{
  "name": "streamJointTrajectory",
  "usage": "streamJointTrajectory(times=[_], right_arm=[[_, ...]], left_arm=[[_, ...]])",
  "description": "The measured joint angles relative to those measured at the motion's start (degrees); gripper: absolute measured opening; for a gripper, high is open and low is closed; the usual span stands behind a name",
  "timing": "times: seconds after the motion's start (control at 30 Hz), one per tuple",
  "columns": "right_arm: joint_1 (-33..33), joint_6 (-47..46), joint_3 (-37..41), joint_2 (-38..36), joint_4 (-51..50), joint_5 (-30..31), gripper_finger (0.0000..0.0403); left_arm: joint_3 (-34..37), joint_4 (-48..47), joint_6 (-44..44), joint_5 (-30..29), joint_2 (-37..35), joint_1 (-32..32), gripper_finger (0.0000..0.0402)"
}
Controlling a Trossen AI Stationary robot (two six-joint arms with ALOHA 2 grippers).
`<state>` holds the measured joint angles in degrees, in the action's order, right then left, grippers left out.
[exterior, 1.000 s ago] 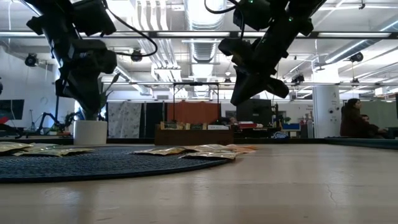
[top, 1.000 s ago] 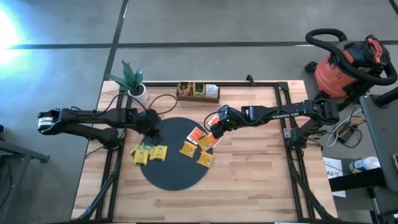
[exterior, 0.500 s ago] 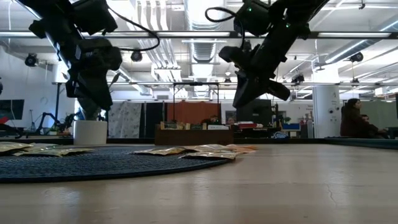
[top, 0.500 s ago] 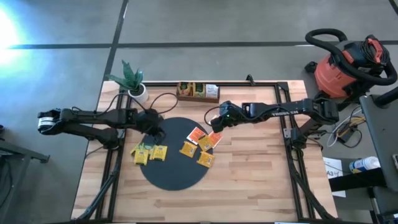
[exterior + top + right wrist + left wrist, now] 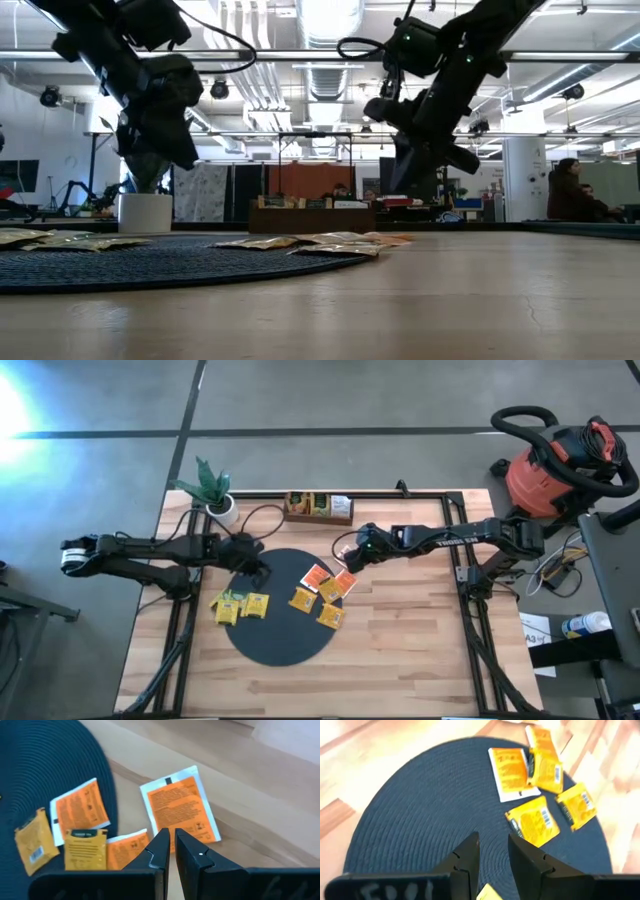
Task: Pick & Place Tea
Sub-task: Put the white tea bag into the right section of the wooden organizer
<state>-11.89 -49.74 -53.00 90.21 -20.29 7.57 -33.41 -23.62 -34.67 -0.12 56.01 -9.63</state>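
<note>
Two dark jointed arms reach inward over the wooden table (image 5: pixel 400 660), each raised clear of its surface. Left gripper (image 5: pixel 258 568): hangs above the round mat's (image 5: pixel 280 640) edge nearest the potted plant (image 5: pixel 212 488); its fingers (image 5: pixel 465 857) stand a narrow gap apart, nothing between them. Right gripper (image 5: pixel 345 555): held just off the mat's opposite edge, beside the orange-red packets; fingers (image 5: pixel 161 851) pressed nearly together, nothing held.

Tea: small flat square foil packets, glossy, printed. Yellow packets (image 5: pixel 240 605), several, overlapping, lie at the mat's edge on the left arm's side, partly on bare wood. Orange-red packets (image 5: pixel 320 578), white-bordered, lie at the mat's edge on the right arm's side, one (image 5: pixel 181 810) wholly on wood just beside the mat. Three further yellow packets (image 5: pixel 330 614) lie on the mat near them.

Mat: black, circular, woven in concentric ribs. Table: pale butcher-block planks, black metal frame along its edges.

Wooden compartment tray (image 5: pixel 318 508): brown, rectangular, at the far edge, mid-length, holding packets. Plant: green, white pot, far left corner. Red shop vacuum (image 5: pixel 560 465): on the floor beyond the right edge.
</note>
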Motion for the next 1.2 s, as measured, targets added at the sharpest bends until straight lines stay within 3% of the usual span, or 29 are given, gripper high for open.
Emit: streamJointTrajectory(times=[0.4, 0.73, 0.83, 1.07, 1.2], right_arm=[[-3.0, 6.6, 0.7, 0.0, 0.3, -0.1, 0.0027], [-7.2, 15.5, 0.8, 0.0, 0.2, -5.0, 0.0027], [-8.0, 17.9, 0.9, 0.0, -0.2, -6.7, 0.0027], [-9.6, 21.4, 2.8, 0.0, -0.4, -18.4, 0.0027], [-10.0, 21.7, 4.9, 0.0, -0.5, -21.4, 0.0027]], left_arm=[[0.0, 7.1, -3.5, -4.0, 0.0, -0.1, 0.0096], [0.0, 13.9, -15.5, -6.4, 1.6, -0.1, 0.0096], [0.0, 16.6, -19.7, -7.5, 3.9, -0.1, 0.0096], [-0.3, 30.9, -27.3, -7.3, 13.6, -0.2, 0.0096], [-5.2, 34.2, -27.1, -7.0, 20.6, -0.2, 0.0096]])
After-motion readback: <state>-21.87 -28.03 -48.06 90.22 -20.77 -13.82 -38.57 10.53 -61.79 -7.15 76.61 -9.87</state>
